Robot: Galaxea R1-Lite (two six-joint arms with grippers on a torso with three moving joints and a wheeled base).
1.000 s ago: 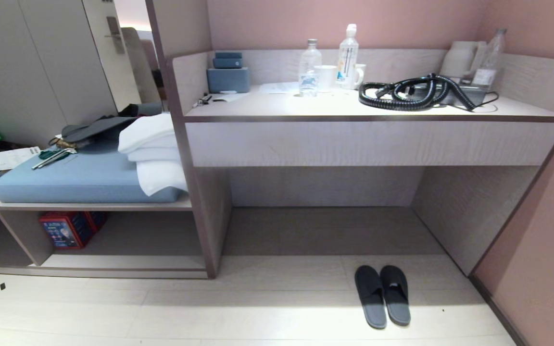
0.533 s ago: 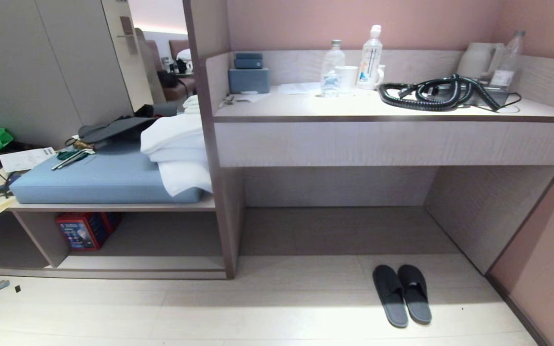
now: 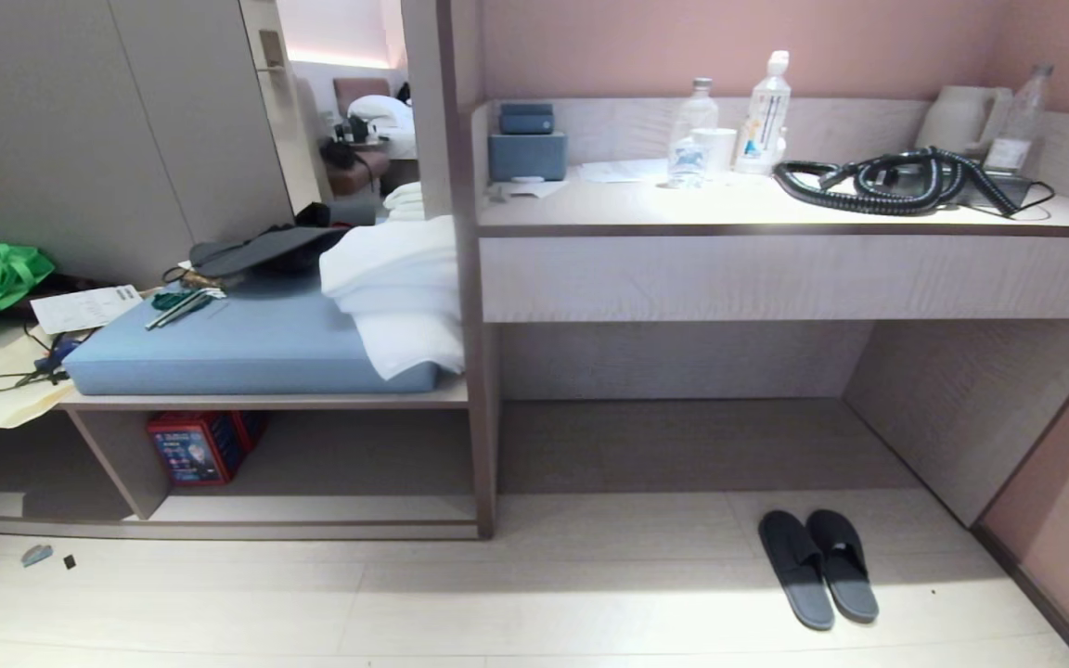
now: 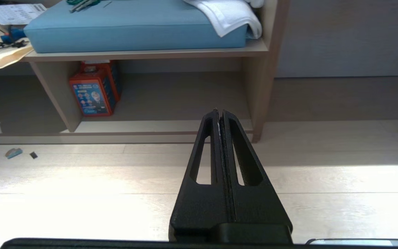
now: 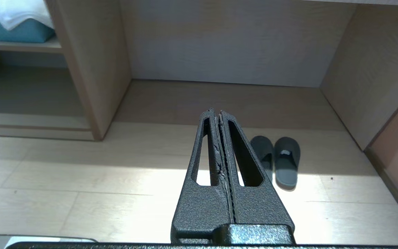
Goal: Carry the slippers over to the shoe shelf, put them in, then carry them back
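**Slippers untouched on the floor; the pick-up has not begun**

The step in hand looks like the approach. The right gripper [image 5: 218,112] has its jaws pressed together and holds nothing; the left gripper [image 4: 219,111] is the same, closed and empty. Both hang above the floor [image 3: 534,594].

The slippers [image 3: 817,566] number two, a black pair lying side by side and touching. In the right wrist view they sit just beyond and to one side of the right gripper's tips, clear of it. Only an edge of one shows near the left gripper.

The shoe shelf [image 3: 312,508], one low cubby holding two red boxes [image 3: 203,447], lies ahead of the left gripper.

Next, I judge, both grippers will keep moving left, away from the pair.
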